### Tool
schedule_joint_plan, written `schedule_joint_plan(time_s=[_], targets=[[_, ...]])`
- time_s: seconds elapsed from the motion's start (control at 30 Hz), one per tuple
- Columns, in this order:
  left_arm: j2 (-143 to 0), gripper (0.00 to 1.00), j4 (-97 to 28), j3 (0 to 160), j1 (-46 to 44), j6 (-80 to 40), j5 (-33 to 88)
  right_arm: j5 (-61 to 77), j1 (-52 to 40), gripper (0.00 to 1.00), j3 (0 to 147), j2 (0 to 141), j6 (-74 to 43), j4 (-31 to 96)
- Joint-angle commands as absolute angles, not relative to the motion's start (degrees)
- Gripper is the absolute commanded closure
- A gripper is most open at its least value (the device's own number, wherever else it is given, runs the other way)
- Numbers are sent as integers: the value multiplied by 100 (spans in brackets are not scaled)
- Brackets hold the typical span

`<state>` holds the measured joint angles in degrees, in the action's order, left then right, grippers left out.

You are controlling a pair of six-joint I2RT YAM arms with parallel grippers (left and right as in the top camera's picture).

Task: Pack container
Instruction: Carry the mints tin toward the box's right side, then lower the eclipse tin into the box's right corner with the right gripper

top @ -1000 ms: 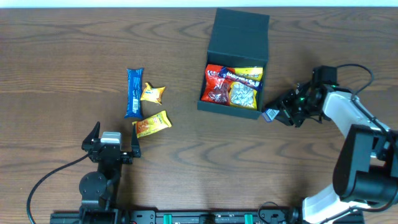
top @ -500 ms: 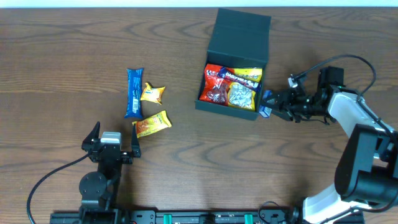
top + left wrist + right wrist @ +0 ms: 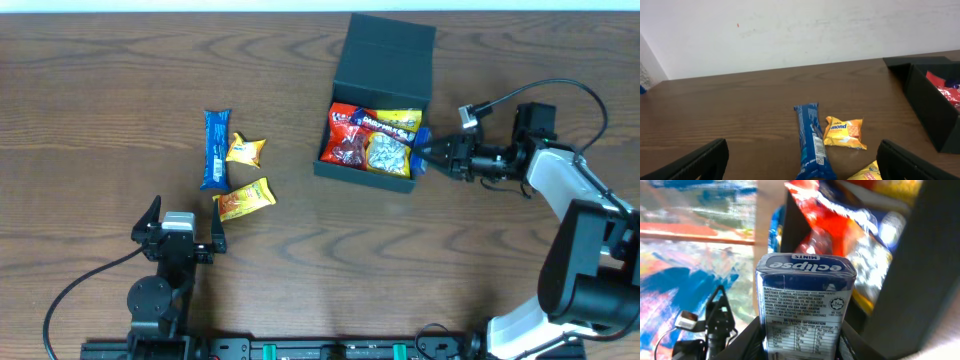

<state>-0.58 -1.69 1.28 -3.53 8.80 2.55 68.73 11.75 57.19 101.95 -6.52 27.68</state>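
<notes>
Fingers of our right gripper (image 3: 432, 156) pinch a mints box (image 3: 805, 300) held at the right wall of the container (image 3: 362, 176); we cannot tell whether they touch. The container sits right of table centre, mouth upward, flap lid raised along its far edge, slightly skewed, near-square with no clear long axis. Inside lie a red packet (image 3: 347, 136), a yellow packet (image 3: 397, 119) and a silver packet (image 3: 388, 155). Our left gripper (image 3: 184, 225) is spread wide, well apart.
</notes>
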Motion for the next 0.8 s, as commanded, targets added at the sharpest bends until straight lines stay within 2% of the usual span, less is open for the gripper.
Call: schedule_joint_plan(time_s=[0.0, 0.2, 0.33, 0.43, 0.63, 0.77], targets=[[-21, 5, -438, 25, -336, 854, 148, 7529, 1098, 67, 5708, 10235, -1013, 2388], [-21, 5, -438, 25, -336, 856, 148, 7745, 751, 66, 5708, 10235, -2064, 1050], [-21, 5, -438, 25, -336, 856, 148, 7734, 447, 63, 5708, 10235, -2233, 696], [-21, 5, -438, 25, -336, 856, 148, 7411, 228, 67, 5708, 10235, -2259, 873], [-21, 5, -436, 25, -336, 854, 148, 5712, 259, 71, 5708, 10235, -2445, 2067], [-21, 5, -436, 25, -336, 856, 148, 5264, 252, 73, 5710, 10235, -2547, 2104]])
